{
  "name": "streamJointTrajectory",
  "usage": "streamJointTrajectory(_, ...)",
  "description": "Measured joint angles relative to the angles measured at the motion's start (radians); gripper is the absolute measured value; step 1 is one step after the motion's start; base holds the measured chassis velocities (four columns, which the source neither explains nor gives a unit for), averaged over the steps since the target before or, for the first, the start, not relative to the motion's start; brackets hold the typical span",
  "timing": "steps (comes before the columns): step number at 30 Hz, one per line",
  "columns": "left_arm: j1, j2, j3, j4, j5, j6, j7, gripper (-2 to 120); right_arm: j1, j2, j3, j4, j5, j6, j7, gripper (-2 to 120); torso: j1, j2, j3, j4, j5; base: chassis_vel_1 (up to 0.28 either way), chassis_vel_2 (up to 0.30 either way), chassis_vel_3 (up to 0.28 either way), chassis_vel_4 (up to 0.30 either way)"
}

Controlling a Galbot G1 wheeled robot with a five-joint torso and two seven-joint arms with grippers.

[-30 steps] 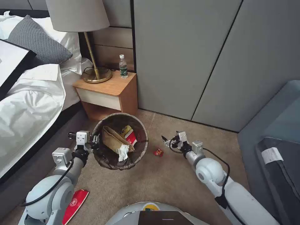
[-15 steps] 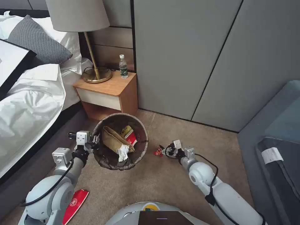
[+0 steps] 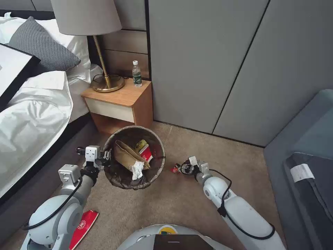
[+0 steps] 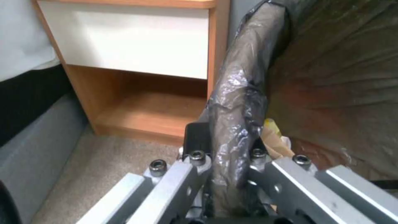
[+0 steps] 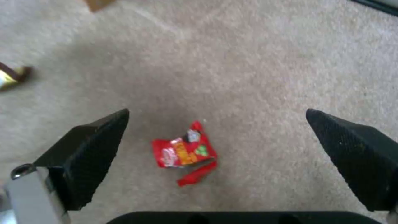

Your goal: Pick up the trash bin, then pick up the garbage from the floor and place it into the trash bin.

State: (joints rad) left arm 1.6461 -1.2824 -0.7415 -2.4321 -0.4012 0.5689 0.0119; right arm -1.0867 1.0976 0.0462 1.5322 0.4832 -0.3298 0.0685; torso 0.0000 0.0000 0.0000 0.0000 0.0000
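Wrapper (image 5: 185, 154) now lies between my lowered right gripper's (image 3: 179, 168) spread jaws, ready to pinch; left gripper (image 3: 104, 158) clamps bin (image 3: 158, 166) rim.

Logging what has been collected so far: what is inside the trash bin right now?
Inside the trash bin: a brown paper bag, white tissue, a red-and-white packet and a yellow wrapper. Anything beneath them is covered.

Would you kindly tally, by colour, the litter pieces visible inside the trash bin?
Brown: 1, paper bag
White: 1, tissue
Yellow: 1, wrapper
Red-and-white: 1, packet
Total in the trash bin: 4
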Motion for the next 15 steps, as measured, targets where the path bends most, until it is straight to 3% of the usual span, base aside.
streamJointTrajectory(15,-0.005,0.002,0.004,-0.001,0.001,0.0,0.002,2,0.06,0.064,-0.042,-0.171,-0.083,0.012,-0.038,100,0.0,0.0,0.0,0.0,0.0,0.0,0.0,0.0,0.0)
